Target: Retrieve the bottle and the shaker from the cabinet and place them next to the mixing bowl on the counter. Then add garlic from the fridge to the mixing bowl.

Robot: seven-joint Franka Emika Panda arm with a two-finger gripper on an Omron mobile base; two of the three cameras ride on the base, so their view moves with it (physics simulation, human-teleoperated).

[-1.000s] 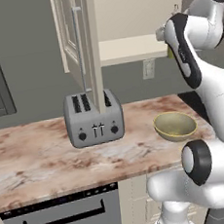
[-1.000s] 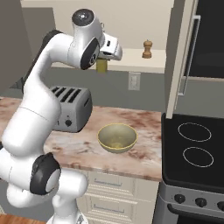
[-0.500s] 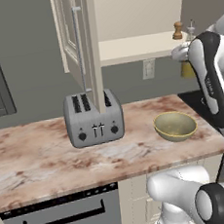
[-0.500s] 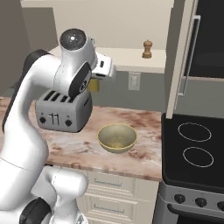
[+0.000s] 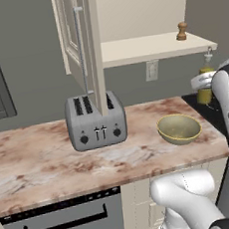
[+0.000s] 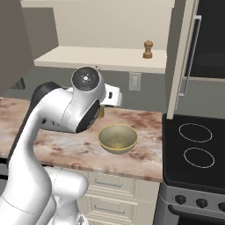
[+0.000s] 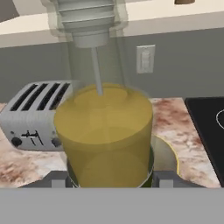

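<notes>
left base view: bottle (image 5: 204,91) is held in the air above the counter (image 5: 46,163), just right of the mixing bowl (image 5: 179,128). Shaker (image 5: 181,31) stands on the cabinet (image 5: 144,48) shelf. Toaster (image 5: 95,120) sits left of the bowl.
right base view: arm hides most of the bottle; bowl sits on the counter beside the stovetop (image 6: 196,149); shaker is upright on the shelf.
hand view: gripper (image 7: 107,181) pinches the bottle around its body, bowl rim peeking out behind it.

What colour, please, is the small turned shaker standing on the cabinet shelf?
Brown; the small turned wooden shaker shows best in the right base view.
</notes>
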